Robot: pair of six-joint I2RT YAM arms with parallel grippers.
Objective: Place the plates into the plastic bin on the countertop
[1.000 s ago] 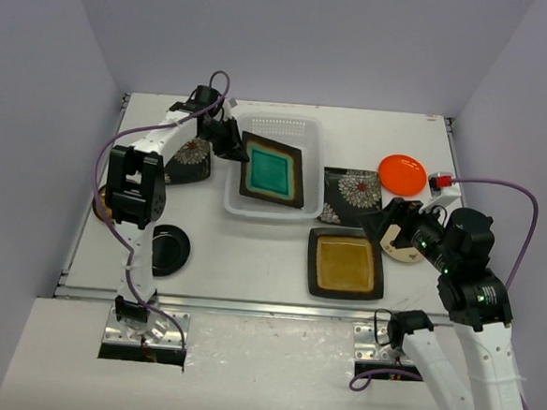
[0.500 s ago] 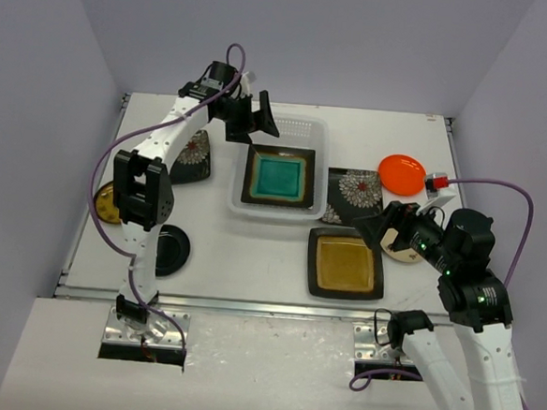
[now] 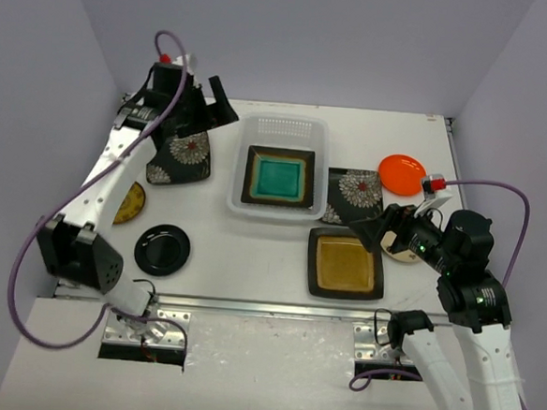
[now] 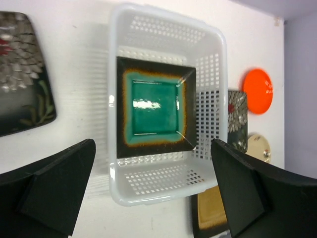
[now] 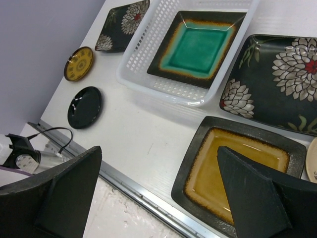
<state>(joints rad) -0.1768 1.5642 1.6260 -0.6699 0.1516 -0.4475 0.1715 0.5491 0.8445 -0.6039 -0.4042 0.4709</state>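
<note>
A teal-centred square plate (image 3: 277, 177) lies flat inside the plastic bin (image 3: 281, 122) at the back middle of the countertop (image 3: 241, 259). My left gripper (image 3: 220, 103) hangs open and empty above the bin's back left corner; from its wrist I look down on the bin (image 4: 114, 99) and teal plate (image 4: 153, 109). My right gripper (image 3: 373, 229) is open and empty above the amber square plate (image 3: 346, 263), whose near edge shows under one of the fingers (image 5: 257, 198). A flowered plate (image 3: 351, 196) lies right of the bin and another (image 3: 181, 156) lies left of it.
Round plates lie around: orange (image 3: 402, 174) at the back right, beige (image 3: 404, 252) partly under my right gripper, patterned yellow (image 3: 128, 202) and black (image 3: 162, 250) at the left. A metal rail (image 3: 248, 305) runs along the front edge. Walls close in on the left, back and right.
My left gripper opened and let go of the teal plate, which settled flat in the bin. The left arm then rose and moved slightly left. The right arm hardly moved.
</note>
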